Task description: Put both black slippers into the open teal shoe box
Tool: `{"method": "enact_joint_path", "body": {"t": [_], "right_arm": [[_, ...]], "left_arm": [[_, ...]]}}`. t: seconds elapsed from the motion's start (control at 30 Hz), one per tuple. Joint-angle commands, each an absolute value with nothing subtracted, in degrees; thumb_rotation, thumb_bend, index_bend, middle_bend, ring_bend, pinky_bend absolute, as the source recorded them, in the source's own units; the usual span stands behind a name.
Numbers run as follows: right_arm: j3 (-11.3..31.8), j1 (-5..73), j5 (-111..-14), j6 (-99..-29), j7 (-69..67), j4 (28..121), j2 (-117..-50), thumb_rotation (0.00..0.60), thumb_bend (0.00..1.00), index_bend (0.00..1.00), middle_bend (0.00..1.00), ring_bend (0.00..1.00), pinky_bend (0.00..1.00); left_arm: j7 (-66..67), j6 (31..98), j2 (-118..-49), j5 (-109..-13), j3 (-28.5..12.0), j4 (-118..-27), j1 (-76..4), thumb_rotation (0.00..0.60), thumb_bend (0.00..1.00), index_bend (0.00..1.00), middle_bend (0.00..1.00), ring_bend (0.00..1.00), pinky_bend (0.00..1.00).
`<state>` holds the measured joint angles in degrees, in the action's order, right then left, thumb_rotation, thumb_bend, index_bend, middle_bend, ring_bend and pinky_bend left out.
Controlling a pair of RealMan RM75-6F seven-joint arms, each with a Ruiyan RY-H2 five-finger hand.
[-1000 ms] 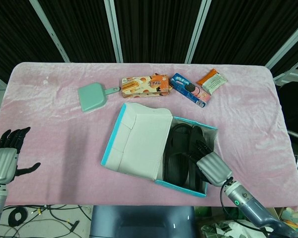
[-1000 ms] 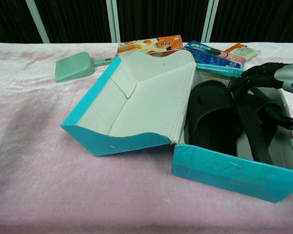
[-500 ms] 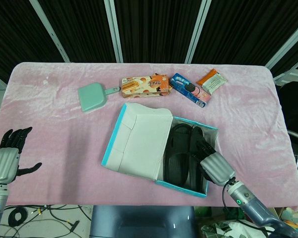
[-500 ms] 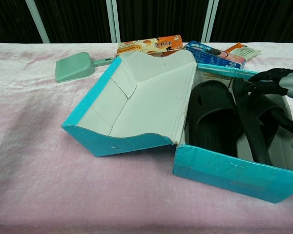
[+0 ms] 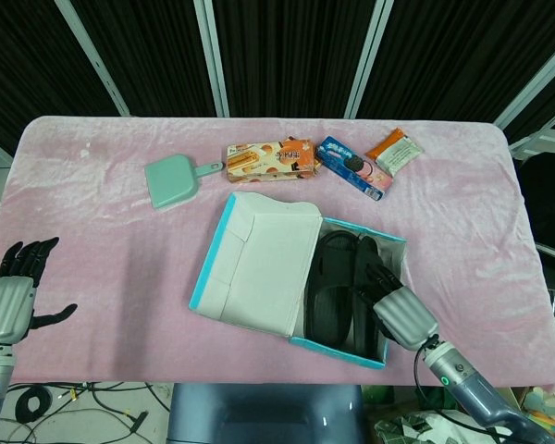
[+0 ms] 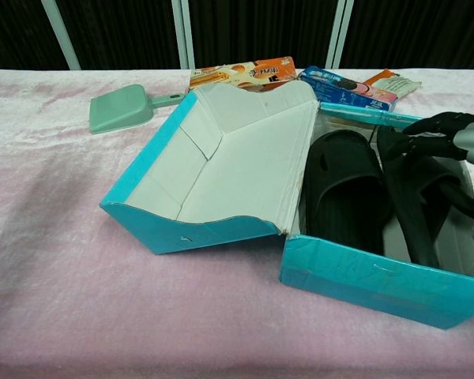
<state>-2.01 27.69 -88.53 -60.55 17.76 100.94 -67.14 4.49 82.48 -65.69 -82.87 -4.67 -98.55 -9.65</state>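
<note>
Both black slippers (image 6: pixel 344 193) lie side by side inside the open teal shoe box (image 6: pixel 363 280) on the pink table (image 5: pixel 102 240), the right-hand one partly hidden behind the right hand (image 5: pixel 402 313). That hand reaches over the box's near right corner with dark fingers (image 6: pixel 426 126) on that slipper's strap; whether they grip it cannot be made out, and the chest view cuts the hand off. The left hand (image 5: pixel 9 301) hovers at the table's near left edge, well apart, fingers spread and holding nothing.

Teal shoe box (image 5: pixel 224 250), lid open, on the pink counter (image 5: pixel 102 250): both black slippers (image 5: pixel 338 289) inside, side by side. My right hand (image 5: pixel 402 314) over the box's right end, fingers (image 5: pixel 377 280) on the right slipper. My left hand (image 5: pixel 9 301) well apart, fingers spread.
</note>
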Motion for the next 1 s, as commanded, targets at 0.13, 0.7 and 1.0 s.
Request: {"method": "enact_joint_path", "body": {"t": [0.13, 0.7, 1.0], "right_arm": [[-1.63, 26.09, -89.86, -64.17, 19.59, 104.27, -64.68, 0.6, 0.17, 0.06, 0.08, 0.0, 0.03], [4.79, 13.34, -81.25, -87.18, 16.33, 100.06, -63.23, 0.6, 0.3, 0.0, 0.03, 0.0, 0.03], [2.78, 8.64, -82.5, -90.83, 13.66, 95.99, -66.77, 0.6, 0.3, 0.0, 0.02, 0.0, 0.03]], "left_arm": [[4.3, 82.44, -65.78, -83.0, -4.64, -98.41, -9.7, 0.6, 0.0, 0.0, 0.11, 0.06, 0.0], [6.66, 85.01, -65.99, -83.21, -2.93, -99.63, -7.09, 0.6, 0.0, 0.0, 0.11, 0.06, 0.0], [7.95, 86.69, -66.43, -84.59, -1.41, -100.49, -5.28, 0.6, 0.0, 0.0, 0.11, 0.06, 0.0]]}}
